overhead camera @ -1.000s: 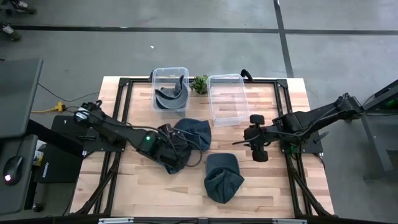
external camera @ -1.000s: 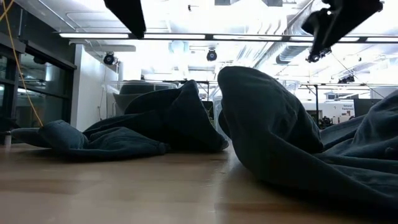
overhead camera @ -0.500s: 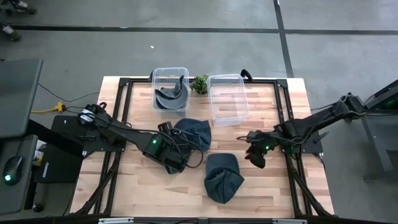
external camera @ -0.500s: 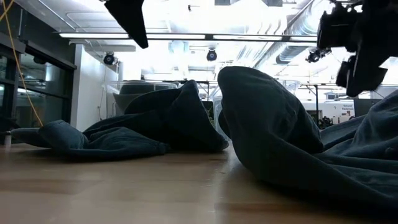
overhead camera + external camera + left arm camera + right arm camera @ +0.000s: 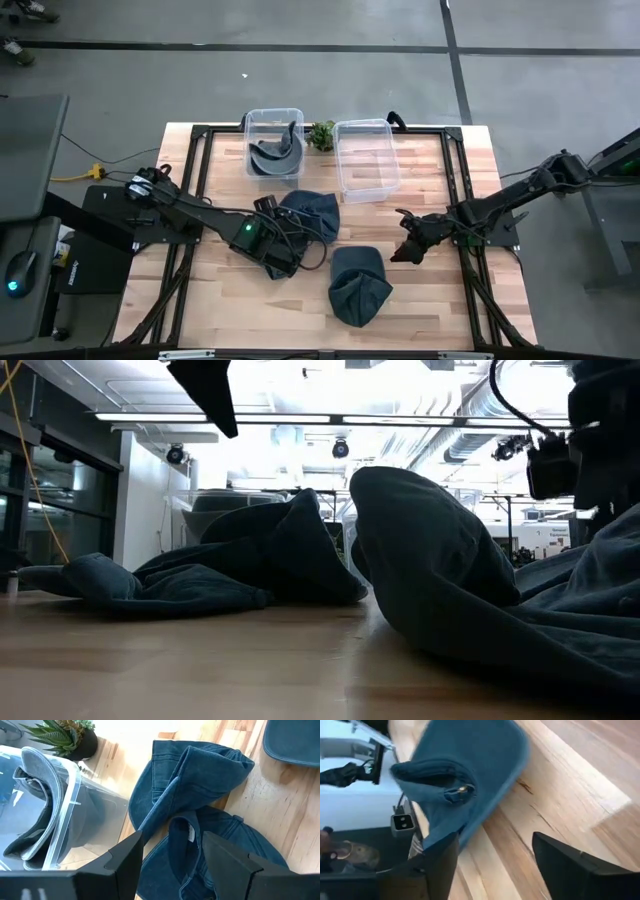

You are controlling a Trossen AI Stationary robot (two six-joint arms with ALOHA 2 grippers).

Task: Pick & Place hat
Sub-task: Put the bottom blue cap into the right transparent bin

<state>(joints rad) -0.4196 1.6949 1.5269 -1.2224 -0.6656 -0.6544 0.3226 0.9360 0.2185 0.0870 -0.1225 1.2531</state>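
Three dark blue denim hats lie on the wooden table. Two, crumpled [image 5: 312,214], lie together in the middle; in the left wrist view they fill the frame under my open left gripper [image 5: 172,865], which hovers over their left part [image 5: 279,260]. The other hat [image 5: 358,285] rests flat near the table's near edge. My open right gripper [image 5: 404,252] hangs just right of it and slants toward it [image 5: 465,775]. In the low view the hats [image 5: 240,565] [image 5: 450,580] sit on the tabletop, with the grippers above them.
Two clear bins stand at the far side: the left one [image 5: 273,143] holds a grey hat [image 5: 30,815], the right one [image 5: 365,158] shows nothing inside. A small potted plant [image 5: 321,135] stands between them. Bare wood lies right of the near hat [image 5: 430,300].
My right gripper has moved from beside the right bin toward the table's near edge and downward, tipping over toward the near hat. The hats have stayed where they were.
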